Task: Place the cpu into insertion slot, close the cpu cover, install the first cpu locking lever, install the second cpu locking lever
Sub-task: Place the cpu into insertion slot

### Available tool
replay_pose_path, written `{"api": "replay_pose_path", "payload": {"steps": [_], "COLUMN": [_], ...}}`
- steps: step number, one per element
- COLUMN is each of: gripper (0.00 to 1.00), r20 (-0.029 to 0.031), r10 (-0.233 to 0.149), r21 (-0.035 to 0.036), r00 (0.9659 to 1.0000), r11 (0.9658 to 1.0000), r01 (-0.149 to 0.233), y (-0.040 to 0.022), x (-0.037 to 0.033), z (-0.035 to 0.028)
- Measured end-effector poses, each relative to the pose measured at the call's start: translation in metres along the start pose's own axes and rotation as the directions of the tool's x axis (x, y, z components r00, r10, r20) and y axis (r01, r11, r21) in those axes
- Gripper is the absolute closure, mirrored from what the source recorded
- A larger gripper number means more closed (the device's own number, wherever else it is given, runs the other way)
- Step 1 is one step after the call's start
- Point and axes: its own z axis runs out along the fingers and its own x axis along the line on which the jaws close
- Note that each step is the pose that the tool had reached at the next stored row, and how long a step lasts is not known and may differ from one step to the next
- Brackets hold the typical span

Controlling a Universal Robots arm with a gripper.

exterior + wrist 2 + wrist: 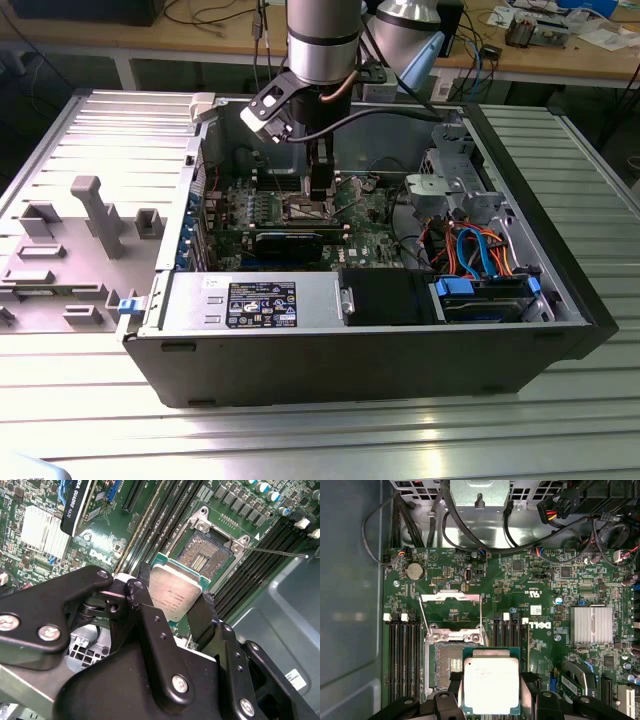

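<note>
The cpu [491,685] is a small flat square chip. Its silvery metal lid has rounded corners and faint print, and a thin green rim runs round it. The pincer [490,702] has closed on it: in both wrist views the black fingers [145,605] press against two opposite edges, spread only as wide as the chip, whose top face shows between them.

The chip is held level over the green motherboard [530,580]. It is just beside the insertion slot [447,665] and overlaps one edge of the slot's silver surround rather than sitting in it. The slot's dark, bare contact field [205,555] shows plainly in the second wrist view. How high the chip is above the board cannot be told.

The cpu cover [451,598], a thin silver frame, stands swung open on the side of the slot away from the pincer. Two thin wire levers [422,617] are raised beside it. Rows of black memory slots [402,660] flank the slot on both sides.

In the exterior view the arm [322,40] reaches straight down into the far half of the open computer case [350,350], which lies on the ribbed metal table [300,430]. The pincer [320,185] is just beyond a long black card [290,240].
</note>
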Motion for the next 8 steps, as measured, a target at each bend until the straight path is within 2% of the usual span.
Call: {"api": "replay_pose_path", "payload": {"steps": [8], "gripper": [0.46], "r20": [0.0001], "r10": [0.000], "r21": [0.0001], "r00": [1.0000], "r11": [1.0000], "r01": [0.000], "y": [0.0000], "x": [0.0027], "z": [0.0003]}}
